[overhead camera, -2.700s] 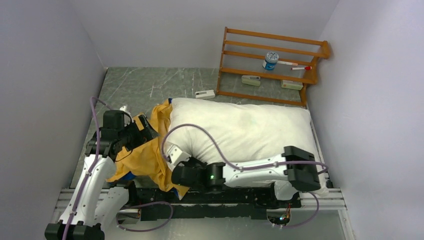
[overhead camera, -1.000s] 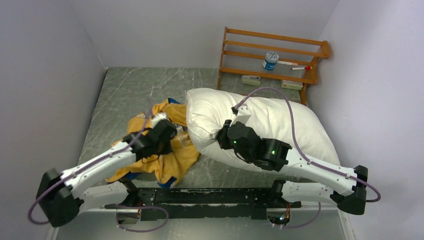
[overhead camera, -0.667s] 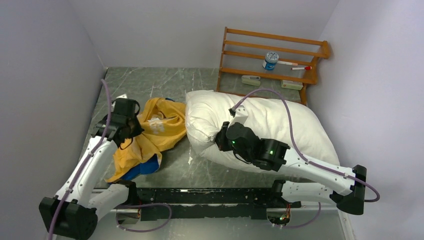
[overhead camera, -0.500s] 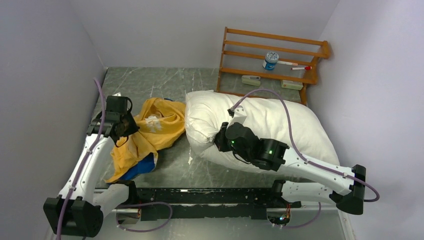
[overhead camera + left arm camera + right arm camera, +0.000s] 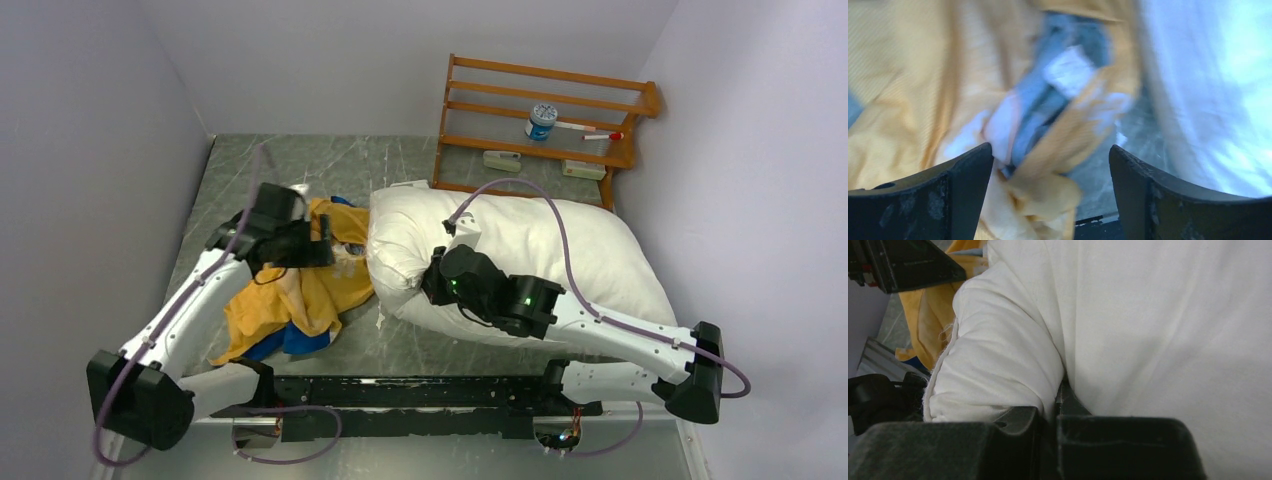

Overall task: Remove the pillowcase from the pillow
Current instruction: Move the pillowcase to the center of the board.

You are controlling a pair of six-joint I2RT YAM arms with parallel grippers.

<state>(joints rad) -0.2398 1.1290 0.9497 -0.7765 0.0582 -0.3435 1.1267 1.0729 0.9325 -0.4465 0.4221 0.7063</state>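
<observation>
Now we have the pillowcase (image 5: 300,290) off, left gripper (image 5: 1048,167) open, right gripper (image 5: 1055,410) pinching the pillow (image 5: 540,235); next we should release it.

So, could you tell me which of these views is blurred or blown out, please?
Left wrist view: the pillowcase is smeared by motion blur and the pillow glares bluish-white, while the fingers are sharp. Right wrist view: crisp, evenly lit. Top view: the left gripper and its cable are smeared by motion blur; the rest is sharp, with soft shadows.
</observation>
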